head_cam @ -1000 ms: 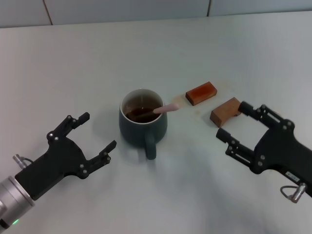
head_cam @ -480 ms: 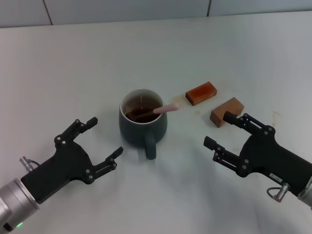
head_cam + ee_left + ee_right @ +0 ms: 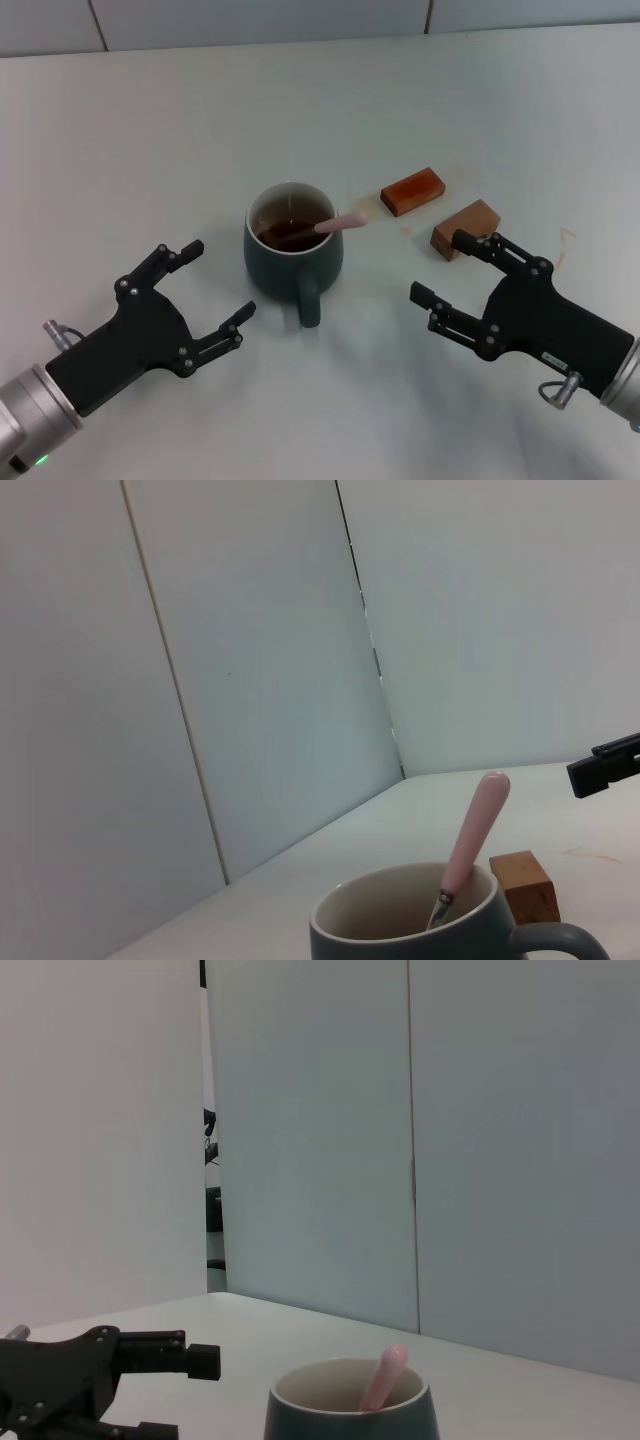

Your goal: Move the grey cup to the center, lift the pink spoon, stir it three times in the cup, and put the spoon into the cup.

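The grey cup (image 3: 293, 250) stands at the table's middle with brown liquid inside and its handle toward me. The pink spoon (image 3: 338, 223) rests in the cup, its pink handle leaning out over the right rim. My left gripper (image 3: 217, 283) is open and empty, left of the cup and a little nearer me. My right gripper (image 3: 440, 268) is open and empty, right of the cup. The cup (image 3: 420, 926) and spoon (image 3: 470, 840) show in the left wrist view, and the cup (image 3: 350, 1408) and spoon (image 3: 383, 1375) in the right wrist view.
Two brown wooden blocks lie right of the cup: one (image 3: 412, 190) farther back, one (image 3: 462, 228) just beyond my right gripper. White wall panels stand behind the table. The left gripper (image 3: 150, 1390) shows in the right wrist view.
Both grippers moved inward toward the cup, the right one leftward to in front of the near block. The cup and spoon have not moved.
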{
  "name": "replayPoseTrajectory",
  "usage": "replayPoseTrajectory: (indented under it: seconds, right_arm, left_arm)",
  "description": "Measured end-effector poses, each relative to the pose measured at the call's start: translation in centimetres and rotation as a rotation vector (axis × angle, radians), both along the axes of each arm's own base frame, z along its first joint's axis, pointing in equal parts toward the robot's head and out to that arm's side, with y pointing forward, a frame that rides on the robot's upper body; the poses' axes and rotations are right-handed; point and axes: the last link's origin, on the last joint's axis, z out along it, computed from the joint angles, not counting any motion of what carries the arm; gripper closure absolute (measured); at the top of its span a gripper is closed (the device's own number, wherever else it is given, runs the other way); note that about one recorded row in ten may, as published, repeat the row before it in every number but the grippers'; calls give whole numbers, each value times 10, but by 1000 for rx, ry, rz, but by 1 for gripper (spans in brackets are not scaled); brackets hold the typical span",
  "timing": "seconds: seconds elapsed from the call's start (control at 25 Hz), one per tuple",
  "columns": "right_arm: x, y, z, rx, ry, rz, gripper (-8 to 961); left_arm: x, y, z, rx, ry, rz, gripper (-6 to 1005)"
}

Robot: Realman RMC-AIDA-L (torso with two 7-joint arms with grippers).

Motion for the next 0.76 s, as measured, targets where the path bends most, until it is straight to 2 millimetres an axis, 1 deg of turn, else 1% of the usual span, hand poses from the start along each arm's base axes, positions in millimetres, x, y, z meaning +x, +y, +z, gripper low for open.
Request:
replayPoseTrajectory:
  seconds: [0.16, 0.32, 0.76]
  right_arm:
    - [-2, 0, -3, -13, -7, 8, 192]
    - [-6, 3, -12, -40, -41, 14, 184]
    - [-8, 7, -12, -41, -32, 11, 179]
  left_arm:
    - [0, 0, 0, -1, -1, 0, 140]
    - [1, 0, -1, -6, -4, -1, 140]
    - [1, -1, -2, -19, -3, -4, 140]
